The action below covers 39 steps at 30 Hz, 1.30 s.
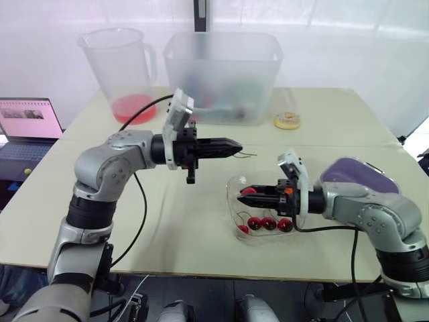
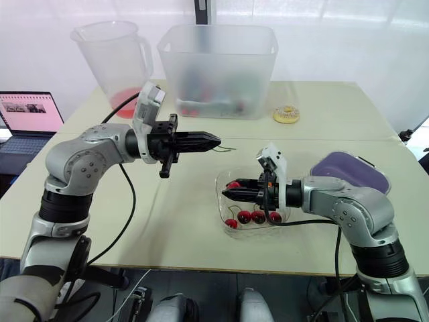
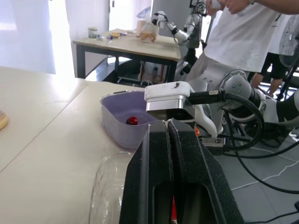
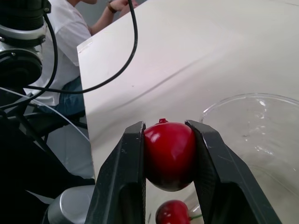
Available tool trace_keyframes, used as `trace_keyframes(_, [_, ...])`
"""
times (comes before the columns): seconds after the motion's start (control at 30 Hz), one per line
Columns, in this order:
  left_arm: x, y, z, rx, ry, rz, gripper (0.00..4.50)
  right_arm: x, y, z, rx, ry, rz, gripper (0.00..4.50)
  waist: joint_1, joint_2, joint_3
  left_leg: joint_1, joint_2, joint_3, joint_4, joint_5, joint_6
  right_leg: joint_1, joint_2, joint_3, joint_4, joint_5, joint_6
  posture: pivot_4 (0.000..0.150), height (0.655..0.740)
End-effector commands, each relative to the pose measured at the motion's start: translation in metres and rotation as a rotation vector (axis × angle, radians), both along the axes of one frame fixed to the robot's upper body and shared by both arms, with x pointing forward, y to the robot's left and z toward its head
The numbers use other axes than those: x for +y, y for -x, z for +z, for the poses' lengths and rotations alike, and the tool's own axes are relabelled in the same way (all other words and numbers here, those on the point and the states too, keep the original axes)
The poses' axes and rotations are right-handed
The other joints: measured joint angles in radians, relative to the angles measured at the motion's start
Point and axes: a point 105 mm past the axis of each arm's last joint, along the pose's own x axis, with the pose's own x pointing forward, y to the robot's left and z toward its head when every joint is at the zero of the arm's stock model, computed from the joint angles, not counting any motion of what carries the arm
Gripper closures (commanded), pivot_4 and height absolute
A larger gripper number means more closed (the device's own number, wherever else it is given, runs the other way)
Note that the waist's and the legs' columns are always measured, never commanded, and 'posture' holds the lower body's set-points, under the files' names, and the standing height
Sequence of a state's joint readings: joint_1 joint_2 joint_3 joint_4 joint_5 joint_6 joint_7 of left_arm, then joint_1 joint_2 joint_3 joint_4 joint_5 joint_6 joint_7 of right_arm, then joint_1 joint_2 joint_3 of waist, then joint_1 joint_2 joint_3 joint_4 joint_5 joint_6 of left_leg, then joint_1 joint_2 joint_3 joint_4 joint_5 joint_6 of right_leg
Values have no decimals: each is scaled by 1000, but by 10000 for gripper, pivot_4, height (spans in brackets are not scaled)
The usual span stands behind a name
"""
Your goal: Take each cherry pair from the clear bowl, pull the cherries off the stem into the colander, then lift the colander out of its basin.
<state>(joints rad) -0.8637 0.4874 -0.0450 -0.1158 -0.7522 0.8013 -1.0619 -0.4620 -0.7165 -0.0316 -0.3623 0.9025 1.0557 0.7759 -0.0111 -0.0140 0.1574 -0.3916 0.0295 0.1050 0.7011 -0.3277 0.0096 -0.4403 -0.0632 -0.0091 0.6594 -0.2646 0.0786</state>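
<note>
pale tabletop (image 1: 188, 225) is bearing a clear bowl (image 1: 233, 201); at its 10 o'clock right gripper (image 1: 241, 195) is pinching a likely soft, slick cherry (image 4: 169, 154) mid-body, left gripper (image 1: 236, 147) clamping a stem (image 1: 248, 155).

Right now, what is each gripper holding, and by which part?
The right gripper pinches a cherry across its round body. The left gripper is shut on a thin green stem by one end; the rest pokes out.
</note>
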Motion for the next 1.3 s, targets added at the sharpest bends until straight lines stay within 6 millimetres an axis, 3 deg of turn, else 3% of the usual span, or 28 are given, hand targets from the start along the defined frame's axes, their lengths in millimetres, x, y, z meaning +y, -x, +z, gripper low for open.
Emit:
trace_keyframes(0.03, [1,4,10,-43,27,-10,45000,-1,0,11,-45,-18,5,36340,0,0,0,0,0,0,0,0,0,0,0,0,0,0,0,1500,7131])
trace_keyframes(0.17, [2,3,9,-39,30,-2,45000,-10,1,29,-87,-27,-3,36340,1,0,0,0,0,0,0,0,0,0,0,0,0,0,0,1500,7131])
trace_keyframes(0.3, [6,1,8,-34,34,20,45000,-35,2,56,-153,-6,-57,36340,2,0,0,0,0,0,0,0,0,0,-1,0,0,0,0,1500,7131])
trace_keyframes(0.43, [15,-2,6,-26,44,67,45000,-88,-7,84,-237,143,-230,36340,2,0,0,0,0,0,0,0,0,0,-1,0,-1,0,0,1500,7131])
trace_keyframes(0.5, [20,-4,3,-22,49,95,45000,-127,-18,87,-267,310,-367,36340,1,0,0,0,0,0,0,0,1,0,0,0,-1,0,0,1500,7131])
trace_keyframes(0.6, [25,-5,-1,-9,61,128,45000,-174,-26,77,-248,492,-484,36340,0,0,0,0,0,0,-1,0,1,1,0,0,-2,0,0,1500,7131])
trace_keyframes(0.77, [30,-5,-7,8,72,164,45000,-218,-34,47,-180,660,-557,36340,-3,0,0,0,0,1,-1,0,1,1,0,0,-3,0,0,1500,7131])
trace_keyframes(1.0, [39,-4,-16,18,78,226,45000,-247,-34,5,-53,766,-575,36340,-1,1,0,1,1,1,-1,0,0,1,0,0,-2,0,0,1500,7131])
trace_keyframes(1.17, [43,-5,-21,22,90,258,45000,-251,-35,5,-31,769,-555,13898,-1,1,0,1,0,2,-1,0,0,1,0,0,-2,0,0,1500,7131])
trace_keyframes(1.23, [43,-5,-21,20,93,266,45000,-252,-37,14,-51,774,-551,3835,-1,1,0,1,1,2,0,0,-1,1,0,0,-2,0,0,1500,7131])
trace_keyframes(1.27, [44,-5,-22,20,94,268,45000,-252,-38,21,-65,776,-549,241,-1,2,0,1,0,2,0,0,-1,1,0,0,-2,0,0,1500,7131])
trace_keyframes(1.3, [44,-5,-23,20,94,270,45000,-252,-37,28,-80,794,-545,241,-1,2,0,1,0,2,0,0,-1,1,0,0,-2,0,0,1500,7131])
